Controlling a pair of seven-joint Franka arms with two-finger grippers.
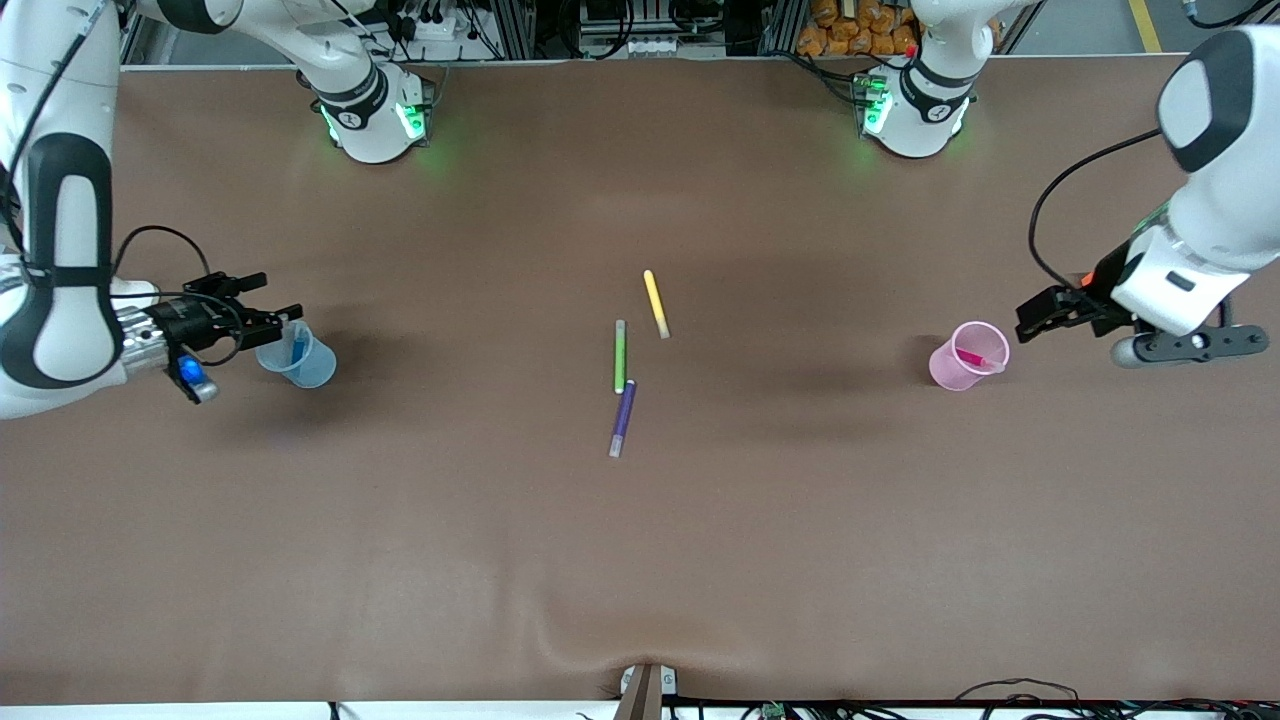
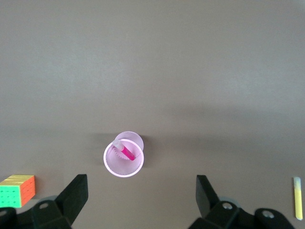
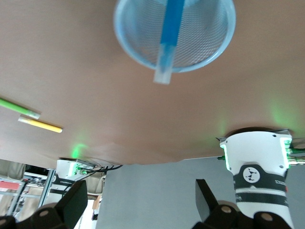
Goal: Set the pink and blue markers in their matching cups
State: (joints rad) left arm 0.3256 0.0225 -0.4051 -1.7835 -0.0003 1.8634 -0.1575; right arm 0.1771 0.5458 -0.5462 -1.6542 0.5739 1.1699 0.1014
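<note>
The pale blue cup [image 1: 297, 360] stands at the right arm's end of the table with the blue marker [image 1: 298, 346] leaning inside it. My right gripper [image 1: 272, 298] is open and empty, just beside the cup's rim. In the right wrist view the blue cup [image 3: 209, 45] and the blue marker [image 3: 169, 40] lie ahead of the open right gripper [image 3: 140, 200]. The pale pink cup [image 1: 968, 356] stands at the left arm's end with the pink marker [image 1: 970, 357] inside. My left gripper [image 1: 1028, 318] is open and empty high above the table. The left wrist view shows the pink cup [image 2: 119, 167], the pink marker [image 2: 127, 152] and the open left gripper [image 2: 141, 193].
A green pen [image 1: 620, 356], a yellow pen [image 1: 656, 303] and a purple pen [image 1: 623, 417] lie in the middle of the table. A colour cube [image 2: 18, 190] shows at the edge of the left wrist view, near the pink cup.
</note>
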